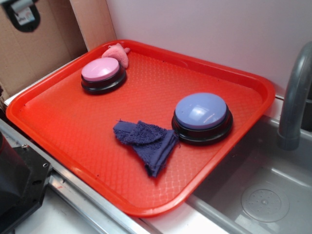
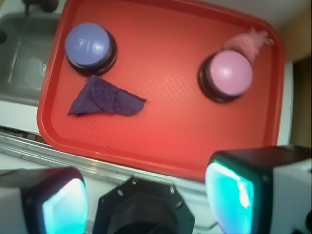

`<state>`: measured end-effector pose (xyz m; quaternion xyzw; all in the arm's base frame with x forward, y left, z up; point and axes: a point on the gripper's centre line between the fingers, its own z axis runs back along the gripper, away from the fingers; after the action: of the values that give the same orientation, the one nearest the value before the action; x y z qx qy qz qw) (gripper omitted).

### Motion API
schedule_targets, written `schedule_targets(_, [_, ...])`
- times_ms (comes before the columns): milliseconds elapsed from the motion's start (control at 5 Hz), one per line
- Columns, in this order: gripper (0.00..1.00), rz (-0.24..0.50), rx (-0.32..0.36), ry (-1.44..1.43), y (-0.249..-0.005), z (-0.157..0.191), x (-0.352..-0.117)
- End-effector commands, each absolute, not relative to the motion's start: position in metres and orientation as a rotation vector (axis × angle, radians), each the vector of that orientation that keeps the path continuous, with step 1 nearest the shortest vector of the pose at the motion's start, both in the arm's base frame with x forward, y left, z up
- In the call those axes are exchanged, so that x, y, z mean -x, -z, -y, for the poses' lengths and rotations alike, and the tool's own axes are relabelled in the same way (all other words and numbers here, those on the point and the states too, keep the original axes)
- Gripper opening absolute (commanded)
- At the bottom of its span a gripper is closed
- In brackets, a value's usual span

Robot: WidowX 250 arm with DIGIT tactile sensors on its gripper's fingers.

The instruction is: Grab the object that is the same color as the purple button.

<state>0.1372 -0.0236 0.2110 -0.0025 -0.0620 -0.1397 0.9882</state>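
Rag lies flat on the red tray, just beside the purple button, its upper corner touching or nearly touching the button's black base. Colour match to the button top is close; the rag is the darker of the two. It is folded into a rough triangle. In the exterior view the fuzzy part spreads toward the tray's middle and the smoother fold tapers to a point aimed at the near rim; the long axis runs diagonally from that point up to the left.

Judgement on handling: light, soft and limp, not fragile, with no slip risk on the terry pile. It will bunch and sag once lifted. The best hold is a downward pinch on the thick fuzzy middle, away from the button.

Pink button and pink lump sit close together at the far corner. A grey sink adjoins the tray.

Gripper hangs above the tray's near edge, well apart from the rag, fingers spread wide, holding nothing
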Motion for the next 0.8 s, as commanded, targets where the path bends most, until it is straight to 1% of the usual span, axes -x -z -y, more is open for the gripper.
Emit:
schedule_targets(0, [1.00,0.248,0.087,0.786,-0.175,0.042,-0.163])
schedule_targets(200, [1.00,0.275,0.163,1.018,-0.148,0.052,-0.171])
schedule_targets(400, [1.00,0.293,0.179,1.195,-0.122,0.066,-0.178])
schedule_targets(600, [1.00,0.292,0.141,1.297,-0.094,0.080,-0.184])
